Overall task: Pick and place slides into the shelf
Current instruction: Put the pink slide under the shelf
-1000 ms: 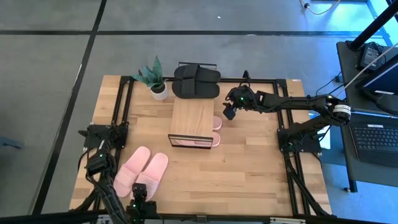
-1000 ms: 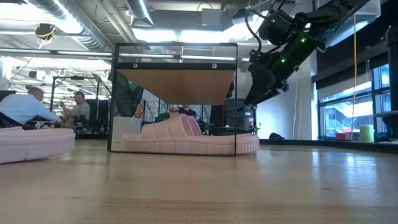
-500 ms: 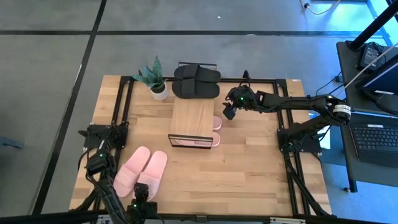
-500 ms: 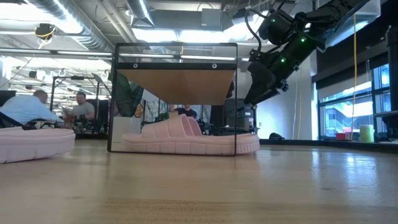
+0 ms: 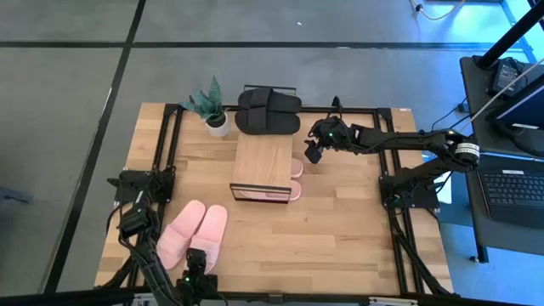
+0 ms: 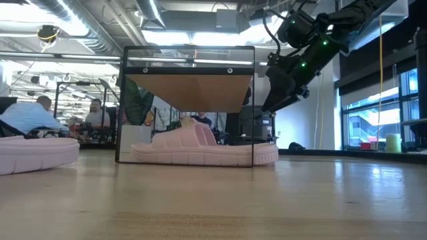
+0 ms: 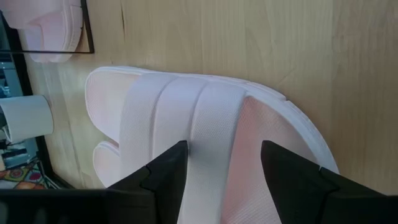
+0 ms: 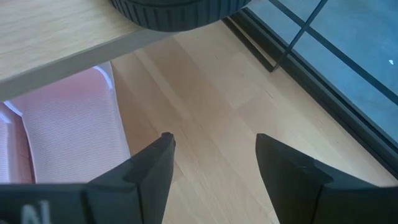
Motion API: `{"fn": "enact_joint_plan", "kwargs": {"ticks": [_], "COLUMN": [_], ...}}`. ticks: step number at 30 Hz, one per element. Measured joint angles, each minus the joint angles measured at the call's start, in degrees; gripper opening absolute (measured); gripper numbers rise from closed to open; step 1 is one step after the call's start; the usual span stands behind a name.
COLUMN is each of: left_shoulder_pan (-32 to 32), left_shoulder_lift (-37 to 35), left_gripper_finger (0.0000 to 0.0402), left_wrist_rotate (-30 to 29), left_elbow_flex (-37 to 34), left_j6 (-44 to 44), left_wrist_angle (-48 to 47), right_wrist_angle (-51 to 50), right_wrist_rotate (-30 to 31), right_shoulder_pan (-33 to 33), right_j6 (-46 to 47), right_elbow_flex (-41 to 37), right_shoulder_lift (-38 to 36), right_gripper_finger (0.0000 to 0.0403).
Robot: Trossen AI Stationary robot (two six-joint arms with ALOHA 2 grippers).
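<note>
One pink pair (image 5: 270, 194) lies under the shelf (image 5: 263, 160); black slides (image 5: 268, 110) and the second pink pair (image 5: 193, 235) wait outside, both the left gripper (image 7: 221, 165) and right gripper (image 8: 214, 158) open, empty

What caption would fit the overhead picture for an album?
Right gripper hovers open beside the shelf sheltering pink slides; left gripper open over another pink pair; black slides wait behind.

Right arm extended across the table's far side with its claw (image 5: 312, 155) raised and fingers spread, empty; left arm folded at the near edge, its claw (image 7: 221, 165) parted and pointed downward.
</note>
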Motion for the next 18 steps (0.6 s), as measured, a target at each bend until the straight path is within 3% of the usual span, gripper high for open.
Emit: {"fn": "enact_joint_plan", "kwargs": {"ticks": [12,18], "left_shoulder_pan": [2.56,2.6], "left_shoulder_lift": [-0.09,-3.41], "left_gripper_finger": [0.0196,0.0196], "left_wrist_rotate": [-0.42,-0.55], "left_elbow_flex": [-4.03,-6.83], "left_j6": [5.05,2.02], "left_wrist_angle": [-0.11,-0.01], "right_wrist_angle": [0.0,0.0], "right_wrist_rotate": [0.0,0.0], "right_shoulder_pan": [0.02,0.0], "right_j6": [-0.25,-0.58], "right_elbow_flex": [0.0,0.0], "right_shoulder_lift": [0.0,0.0], "right_gripper_finger": [0.0225,0.0225]}}
